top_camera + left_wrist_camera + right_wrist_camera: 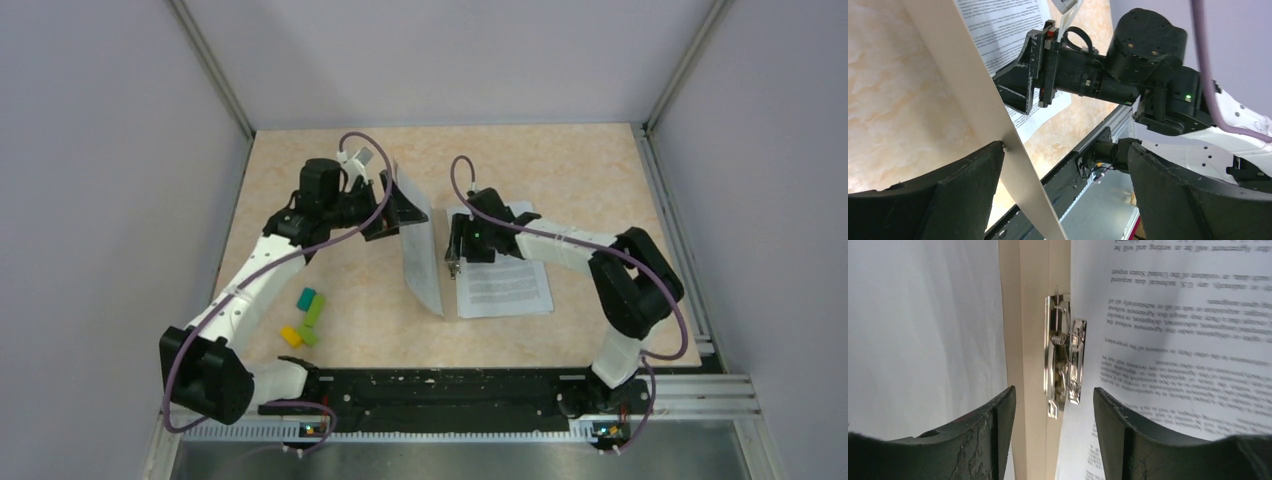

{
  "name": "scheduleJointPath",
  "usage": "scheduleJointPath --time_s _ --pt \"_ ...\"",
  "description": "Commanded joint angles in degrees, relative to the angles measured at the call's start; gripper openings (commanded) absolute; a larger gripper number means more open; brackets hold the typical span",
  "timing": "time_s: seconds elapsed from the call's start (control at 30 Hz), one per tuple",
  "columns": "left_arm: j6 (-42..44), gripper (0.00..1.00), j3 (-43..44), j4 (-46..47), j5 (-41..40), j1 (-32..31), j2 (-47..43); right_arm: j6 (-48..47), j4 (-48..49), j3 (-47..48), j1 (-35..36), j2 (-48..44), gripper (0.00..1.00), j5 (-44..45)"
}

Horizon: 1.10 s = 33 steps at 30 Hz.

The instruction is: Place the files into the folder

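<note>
Left jaws: spread wide and clamped on nothing. In the left wrist view we see the left gripper with the free edge of the folder passing between its fingers. That edge touches the tip of one finger and stands well clear of the other.
Right jaws: apart, with nothing between them. The right gripper points at the folder's spine, and the metal clip sits in line with the gap, just beyond the fingertips.
Metal clip: fastened on the tan spine strip, at the edge where the printed sheets begin. It touches neither finger.
Folder: open on the table. One cover stands up steeply on the left arm's side, propped against the left gripper. The other half lies flat on the right arm's side, almost wholly hidden under paper.
Files: the files lie flat, printed side up, just right of the spine. Their inner edge runs along the clip, and the right gripper hangs above their far-left part.
Clip on paper: we cannot tell whether the clip presses on the sheets or merely sits beside them.
Arms: both reach inward from the near edge, and the two grippers are close together on opposite sides of the raised cover.
Coloured blocks: a small cluster of coloured blocks lies near the left arm's forearm, well apart from the folder.
</note>
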Motion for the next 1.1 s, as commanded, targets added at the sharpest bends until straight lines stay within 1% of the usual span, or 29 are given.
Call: scheduleJointPath --time_s 0.0,0.07,0.23,0.4,0.5,0.67,0.83,0.97,1.07 --pt "0.6 0.98 5.3 2.2 -2.5 -4.3 2.2 -3.3 -6.9 2.5 -1.6 -9.9 0.61 5.5" --pt "0.6 0.98 6.7 2.4 -3.5 -6.1 3.4 -4.3 -8.7 2.0 -2.6 -13.9 0.67 8.8" --pt "-0.6 0.99 9.8 5.0 -4.5 -10.2 7.4 -6.8 -15.0 2.1 -4.8 -23.2 0.76 16.9" --pt "-0.7 0.99 14.0 7.4 -5.1 -14.2 11.6 -8.5 -20.6 2.9 -8.2 -31.3 0.82 23.0" --pt "-0.7 0.99 16.5 9.2 -5.7 -16.0 14.5 -9.5 -22.8 4.3 -8.7 -35.4 0.85 25.9" --pt "-1.8 0.99 18.7 13.1 -5.5 -18.1 20.1 -10.3 -25.3 7.5 -8.9 -38.2 0.87 28.6" --pt "-2.1 0.99 20.2 15.6 -5.6 -19.7 24.8 -11.2 -26.4 10.4 -9.0 -39.8 0.88 29.4" --pt "-2.5 0.99 19.4 17.5 -5.0 -20.5 27.5 -12.0 -27.3 13.6 -9.0 -39.5 0.89 29.3" --pt "-3.4 0.99 18.0 20.1 -3.9 -20.9 30.1 -12.5 -27.4 14.3 -9.0 -39.1 0.90 30.0"
